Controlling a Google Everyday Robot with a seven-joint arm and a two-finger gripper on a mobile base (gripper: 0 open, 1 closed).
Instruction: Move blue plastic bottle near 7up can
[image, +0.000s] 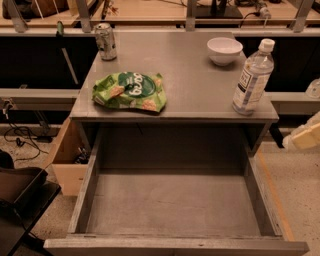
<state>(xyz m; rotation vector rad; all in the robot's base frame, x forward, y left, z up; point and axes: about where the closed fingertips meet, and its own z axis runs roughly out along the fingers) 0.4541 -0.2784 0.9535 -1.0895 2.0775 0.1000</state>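
The blue plastic bottle (252, 77) stands upright near the table's right front corner; it is clear, with a white cap and a white label. The 7up can (105, 41) stands upright at the table's far left corner, well apart from the bottle. My gripper (303, 138) shows only as a pale cream piece at the right edge of the view. It is below and to the right of the bottle, off the table, and touches nothing.
A green chip bag (129, 91) lies at the table's front left. A white bowl (224, 50) sits behind the bottle at the far right. An open grey drawer (172, 200) juts out below the table's front edge. A wooden box (67, 157) stands at the lower left.
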